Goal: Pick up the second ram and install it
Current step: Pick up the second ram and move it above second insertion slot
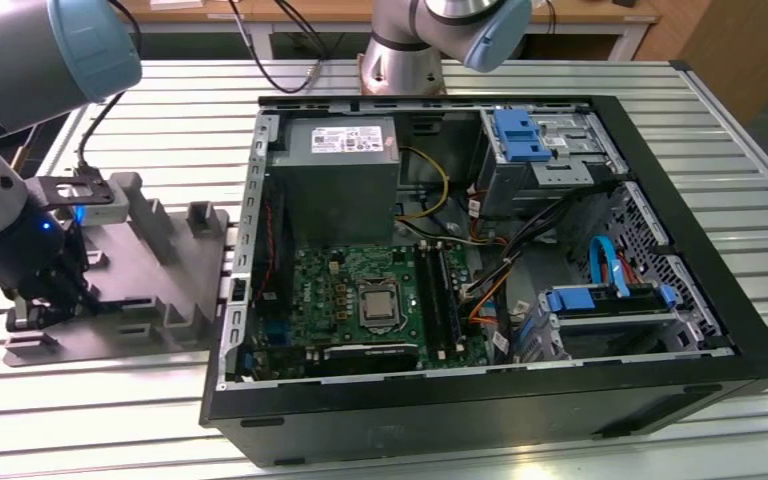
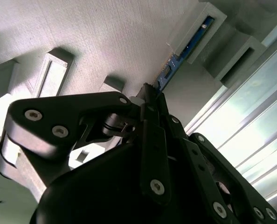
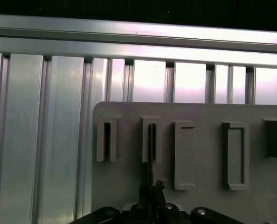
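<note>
Here the matte grey plastic holder block (image 1: 157, 275) carries the second ram (image 2: 181, 52), a thin, flat, dark stick seated edgewise in one of its raised rectangular slots. The black metal gripper (image 2: 150, 92) hangs over the block, fingers pinched onto the stick's near end.

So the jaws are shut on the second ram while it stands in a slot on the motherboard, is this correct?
Not the motherboard. The jaws are shut on the second ram, but it stands in a slot of the grey holder plate, outside the computer case; the first wrist view shows the slot.
</note>
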`<action>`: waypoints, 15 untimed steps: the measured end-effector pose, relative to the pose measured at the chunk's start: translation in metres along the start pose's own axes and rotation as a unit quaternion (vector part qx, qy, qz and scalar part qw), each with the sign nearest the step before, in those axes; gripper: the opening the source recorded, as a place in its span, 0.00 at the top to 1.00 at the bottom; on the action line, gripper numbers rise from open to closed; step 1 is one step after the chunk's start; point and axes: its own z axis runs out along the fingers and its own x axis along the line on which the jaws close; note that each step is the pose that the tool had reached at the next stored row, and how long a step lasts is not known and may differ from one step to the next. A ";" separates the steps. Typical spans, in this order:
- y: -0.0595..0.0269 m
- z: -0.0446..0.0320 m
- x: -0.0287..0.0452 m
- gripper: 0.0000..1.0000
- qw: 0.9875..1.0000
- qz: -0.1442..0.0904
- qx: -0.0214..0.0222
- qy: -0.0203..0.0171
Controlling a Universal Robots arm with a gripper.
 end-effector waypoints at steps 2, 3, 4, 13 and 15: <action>0.0001 -0.0023 -0.0001 0.86 1.000 0.000 0.000 0.000; 0.0001 -0.0042 -0.0001 0.86 1.000 0.000 0.000 0.000; 0.0002 -0.0061 -0.0002 0.86 1.000 0.000 0.000 0.000; 0.0004 -0.0226 -0.0006 0.86 1.000 0.000 0.000 0.000; 0.0005 -0.0260 -0.0007 0.86 1.000 0.000 0.000 0.000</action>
